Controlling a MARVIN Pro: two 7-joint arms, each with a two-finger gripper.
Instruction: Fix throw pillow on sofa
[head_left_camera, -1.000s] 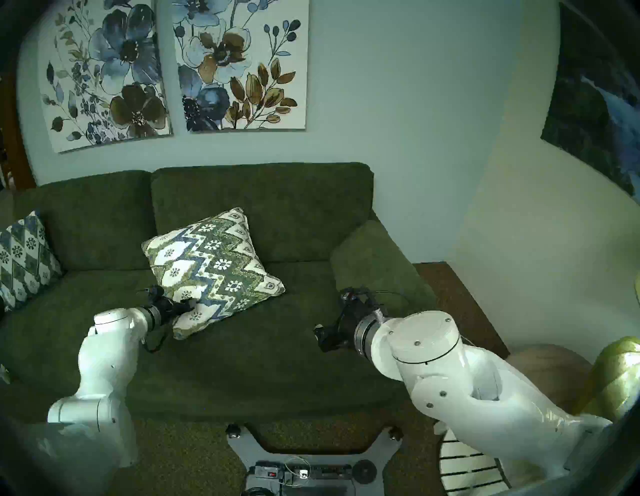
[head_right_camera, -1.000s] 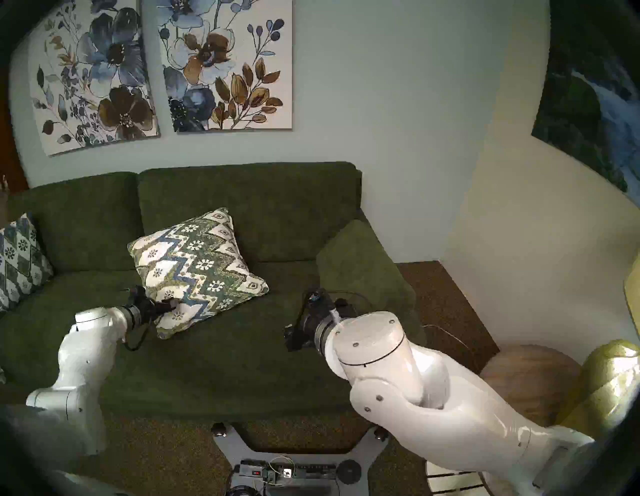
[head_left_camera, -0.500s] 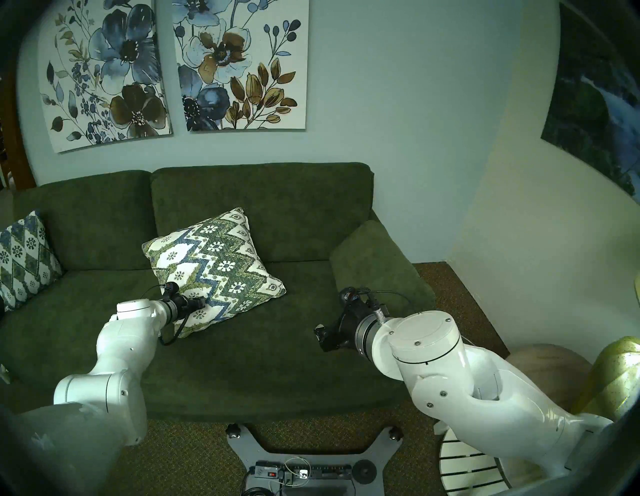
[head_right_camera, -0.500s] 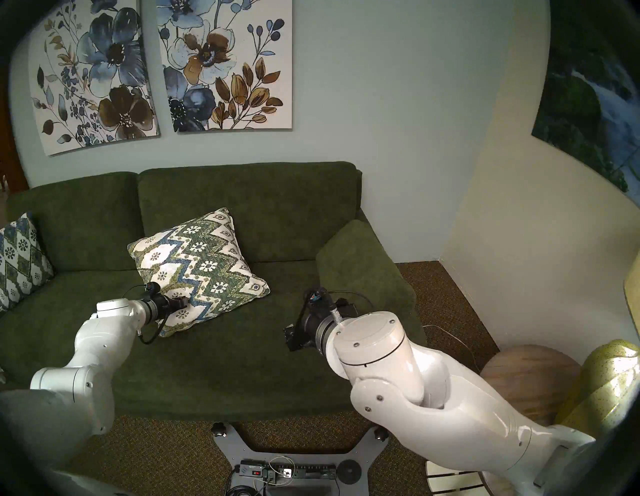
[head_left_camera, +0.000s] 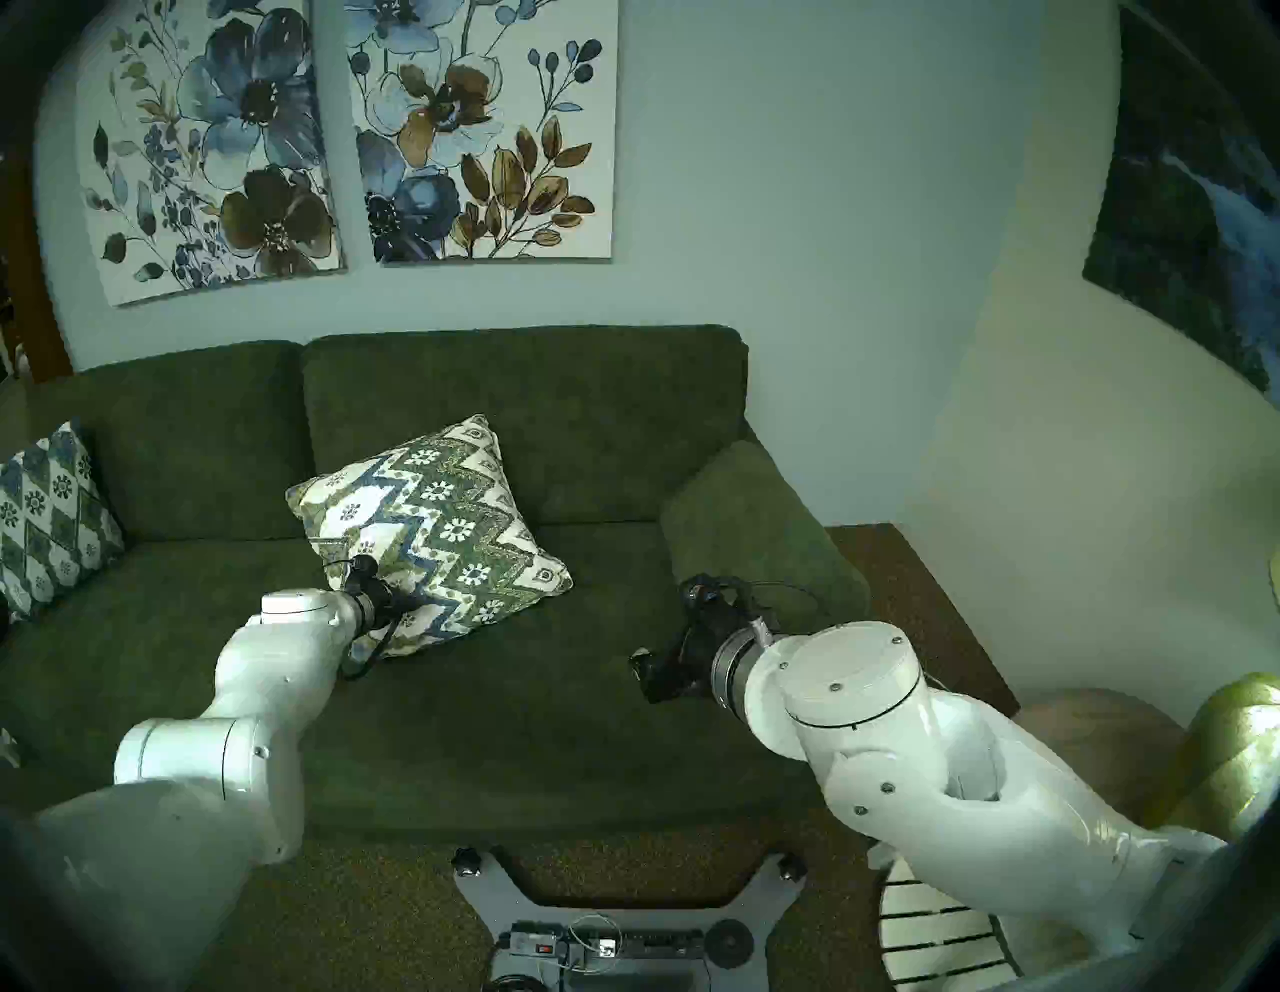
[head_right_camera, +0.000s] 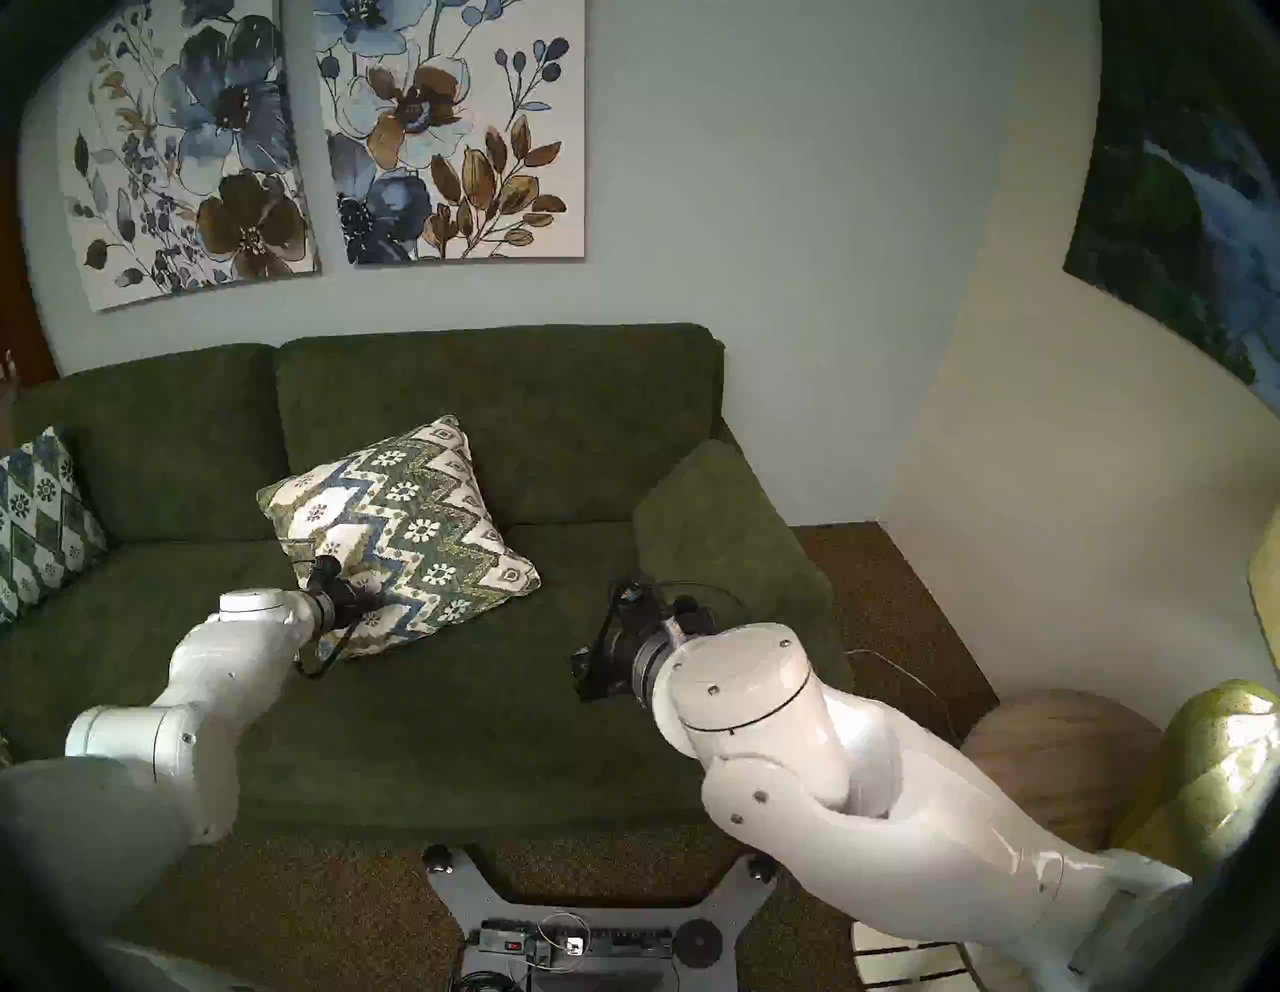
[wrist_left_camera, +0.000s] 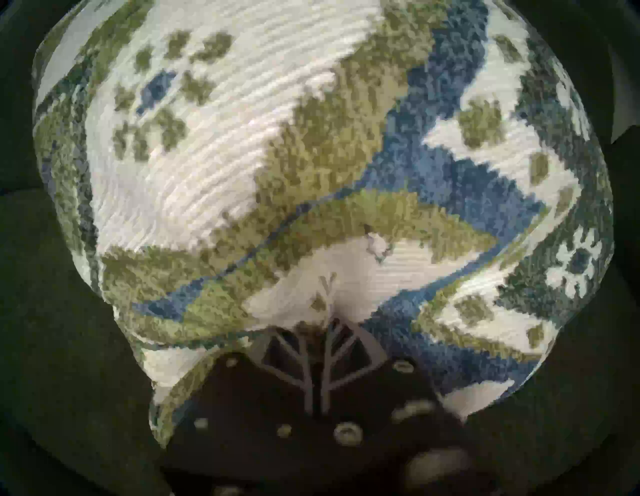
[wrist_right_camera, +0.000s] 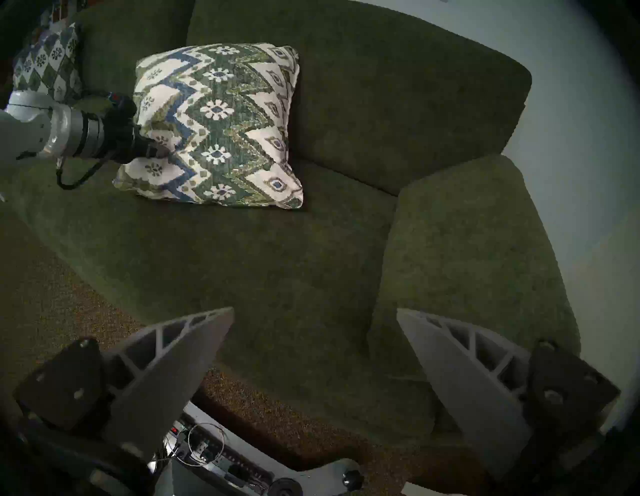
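Pinching the cloth of the plump cream throw pillow with green-and-blue zigzag bands, your left gripper has its two pale fingers pressed together w/ a small fold of pillow fabric between them. In the left wrist view the pillow fills nearly everything in front of the gripper. From the head view, the left gripper sits on the pillow's near left part, close to the bottom corner.

The pillow rests on the long seat of the wide dark green plush sofa, tilted, its top corner leaning on the back cushion just past your left gripper.

Your right gripper is wide open and holds nothing. Its fingers stand well apart over the seat's front edge. The pillow is far ahead of it, up and to the left in the right wrist view. The sofa's green armrest is just ahead on its right.

A 2nd pillow w/ a blue diamond pattern leans at the sofa's far left end, well apart from the left gripper.
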